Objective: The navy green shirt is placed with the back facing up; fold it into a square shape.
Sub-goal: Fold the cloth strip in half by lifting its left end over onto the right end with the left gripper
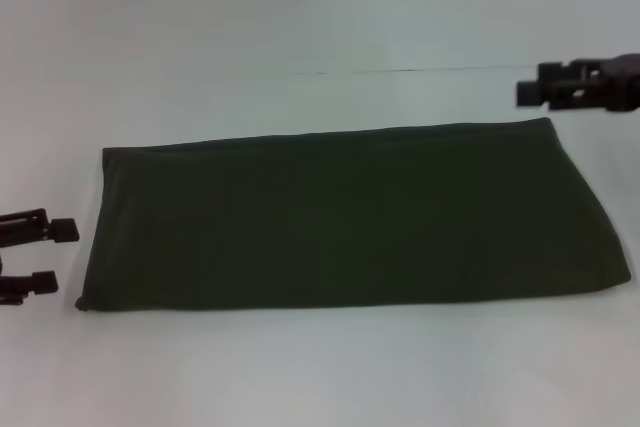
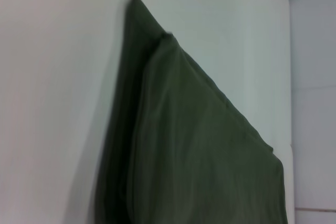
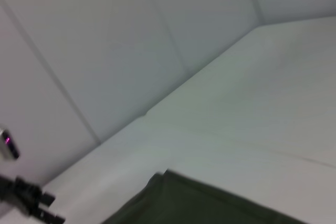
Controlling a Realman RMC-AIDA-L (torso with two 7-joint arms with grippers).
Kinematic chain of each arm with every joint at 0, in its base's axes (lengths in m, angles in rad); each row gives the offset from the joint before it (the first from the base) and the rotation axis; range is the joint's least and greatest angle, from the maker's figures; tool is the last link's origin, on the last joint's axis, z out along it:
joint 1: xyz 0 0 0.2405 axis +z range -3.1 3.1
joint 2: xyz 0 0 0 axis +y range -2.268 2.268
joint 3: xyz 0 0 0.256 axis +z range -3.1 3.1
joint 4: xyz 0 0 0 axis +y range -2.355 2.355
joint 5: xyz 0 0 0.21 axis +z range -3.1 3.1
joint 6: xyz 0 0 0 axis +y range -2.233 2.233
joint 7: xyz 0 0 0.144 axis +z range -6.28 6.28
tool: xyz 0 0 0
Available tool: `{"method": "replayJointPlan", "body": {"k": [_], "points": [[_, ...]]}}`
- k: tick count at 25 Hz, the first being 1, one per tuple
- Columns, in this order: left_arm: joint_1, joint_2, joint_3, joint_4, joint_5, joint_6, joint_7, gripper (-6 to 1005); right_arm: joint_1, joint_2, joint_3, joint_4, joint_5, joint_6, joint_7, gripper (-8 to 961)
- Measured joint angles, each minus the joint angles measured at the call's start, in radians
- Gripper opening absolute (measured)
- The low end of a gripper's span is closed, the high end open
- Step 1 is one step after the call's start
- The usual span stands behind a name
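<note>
shirt (image 1: 350,217): folded into long flat band on tabletop (image 1: 300,27) | left hand (image 1: 45,255): beside its left end, wide, empty | right hand (image 1: 535,92): above far-right corner, opening can't be told

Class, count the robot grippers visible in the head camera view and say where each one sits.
2. The left gripper, open, sits just off the left end of the navy green shirt. The right gripper is by the shirt's far right corner.

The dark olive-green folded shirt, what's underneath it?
Under the dark olive-green folded shirt only the white table shows around its edges. The left wrist view shows stacked cloth layers; whatever lies between or beneath them is covered.
</note>
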State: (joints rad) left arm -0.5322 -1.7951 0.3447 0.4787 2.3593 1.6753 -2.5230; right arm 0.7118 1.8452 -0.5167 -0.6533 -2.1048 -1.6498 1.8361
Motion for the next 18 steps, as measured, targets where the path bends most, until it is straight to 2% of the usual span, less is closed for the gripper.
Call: {"method": "replayJointPlan", "body": {"k": [6,13,18], "points": [[0.001,0.003,0.019,-0.006,0.021,-0.029,-0.023,900,0.014,0.009,-0.110,0.001,-0.001,-0.041,-0.155,927],[-0.006,0.005,0.044,-0.007,0.071,-0.057,-0.076,900,0.018,0.012,-0.130,-0.006,-0.003,-0.087,-0.310,927],[-0.019,-0.006,0.051,-0.029,0.077,-0.118,-0.090,901,0.021,0.013,-0.130,-0.006,-0.004,-0.095,-0.350,927]]}}
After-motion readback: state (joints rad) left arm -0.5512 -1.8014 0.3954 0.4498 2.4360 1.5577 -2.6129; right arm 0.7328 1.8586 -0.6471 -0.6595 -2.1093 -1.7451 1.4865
